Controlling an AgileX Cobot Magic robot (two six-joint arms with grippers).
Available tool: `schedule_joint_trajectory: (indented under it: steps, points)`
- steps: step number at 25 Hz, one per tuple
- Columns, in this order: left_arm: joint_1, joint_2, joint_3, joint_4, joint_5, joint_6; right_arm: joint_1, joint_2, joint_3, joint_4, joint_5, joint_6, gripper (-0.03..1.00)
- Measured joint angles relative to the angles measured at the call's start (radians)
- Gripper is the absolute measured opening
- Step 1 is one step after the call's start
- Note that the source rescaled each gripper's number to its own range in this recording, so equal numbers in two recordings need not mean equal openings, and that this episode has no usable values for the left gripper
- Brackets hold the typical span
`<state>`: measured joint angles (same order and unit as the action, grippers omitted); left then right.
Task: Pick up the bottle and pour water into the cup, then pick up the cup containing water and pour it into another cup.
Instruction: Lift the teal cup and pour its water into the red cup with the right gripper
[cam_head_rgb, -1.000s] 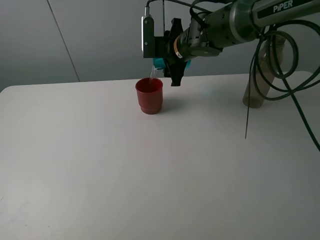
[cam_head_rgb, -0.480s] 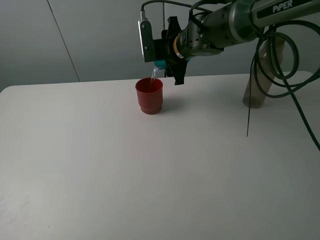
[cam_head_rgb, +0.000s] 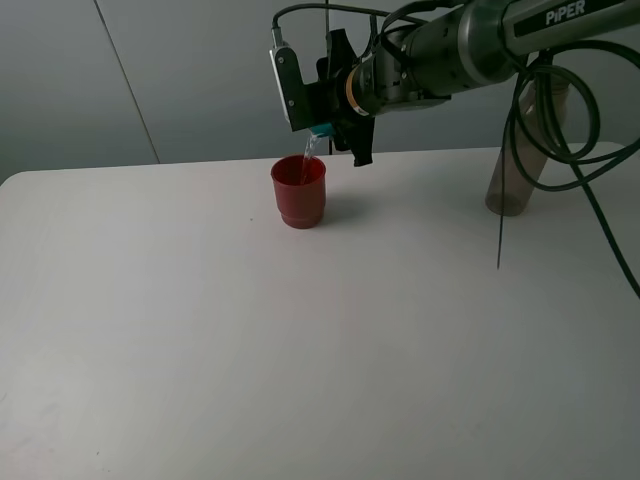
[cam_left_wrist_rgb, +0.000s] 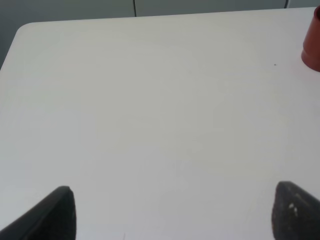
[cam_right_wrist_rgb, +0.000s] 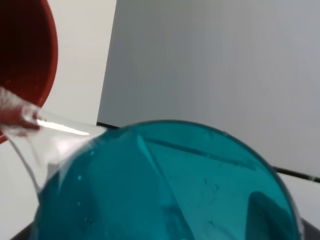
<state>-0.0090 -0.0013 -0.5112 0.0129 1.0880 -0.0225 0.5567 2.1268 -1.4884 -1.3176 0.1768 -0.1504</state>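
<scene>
My right gripper (cam_head_rgb: 330, 112) is shut on the translucent teal cup (cam_head_rgb: 320, 130) and holds it tipped over above the red cup (cam_head_rgb: 298, 191), which stands upright on the table. A thin stream of water (cam_head_rgb: 310, 152) runs from the teal cup's rim into the red cup. The right wrist view is filled by the teal cup (cam_right_wrist_rgb: 165, 185), with water (cam_right_wrist_rgb: 45, 135) spilling toward the red cup (cam_right_wrist_rgb: 25, 60). The grey-brown bottle (cam_head_rgb: 520, 150) stands at the table's right, behind cables. My left gripper (cam_left_wrist_rgb: 172, 212) is open over bare table, with the red cup (cam_left_wrist_rgb: 312, 42) at the view's edge.
The white table (cam_head_rgb: 300, 340) has its back edge just behind the red cup. Black cables (cam_head_rgb: 560, 130) hang from the right arm in front of the bottle, and one thin strand (cam_head_rgb: 498, 240) dangles down to the table.
The right gripper has rolled the teal cup further over and shifted slightly left and up. The water stream still runs into the red cup. The dangling cable swung slightly.
</scene>
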Motion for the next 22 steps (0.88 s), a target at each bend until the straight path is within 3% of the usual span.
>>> schedule_joint_trajectory:
  steps: [10, 22]
  points:
    - [0.0, 0.0, 0.0, 0.0, 0.0, 0.0, 0.0, 0.0, -0.001, -0.1, -0.037, -0.033, 0.12]
    - [0.0, 0.0, 0.0, 0.0, 0.0, 0.0, 0.0, 0.0, -0.001, -0.132, -0.067, -0.186, 0.12]
